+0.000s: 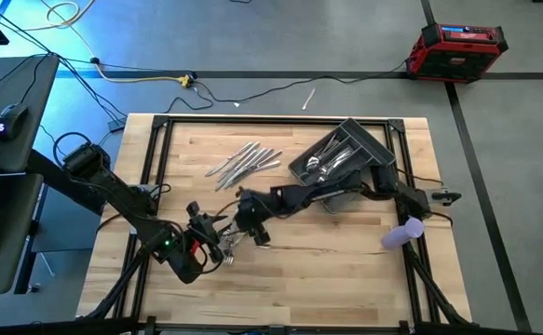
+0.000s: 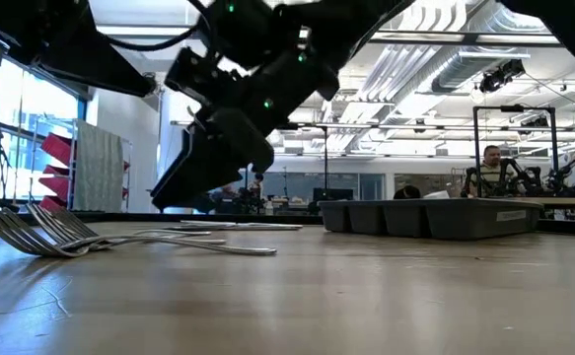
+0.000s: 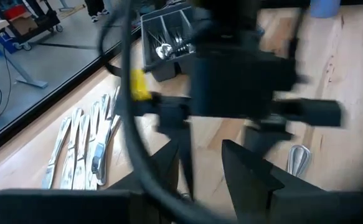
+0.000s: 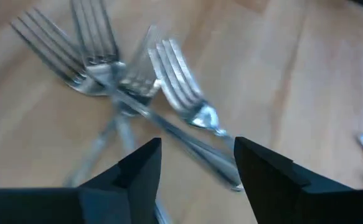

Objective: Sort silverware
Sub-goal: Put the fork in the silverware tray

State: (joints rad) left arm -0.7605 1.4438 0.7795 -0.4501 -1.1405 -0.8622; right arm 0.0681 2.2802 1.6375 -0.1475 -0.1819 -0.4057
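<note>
— What did the silverware look like, and where was it?

— It was thin, shiny and silver. A bunch of forks (image 4: 116, 74) lay crossed over each other on the wooden table (image 1: 299, 279), near the front left. A row of knives (image 1: 243, 163) lay side by side farther back, near the middle.

— Was there a box for it?

— Yes, a dark grey tray (image 1: 369, 149) with slots sat at the back right. Some shiny pieces were already in it.

— What were the claws doing?

— The right claw (image 4: 197, 165) hung just over the forks. Its fingers were apart and held nothing. The left claw (image 3: 203, 171) was close beside it, also parted and empty.
</note>
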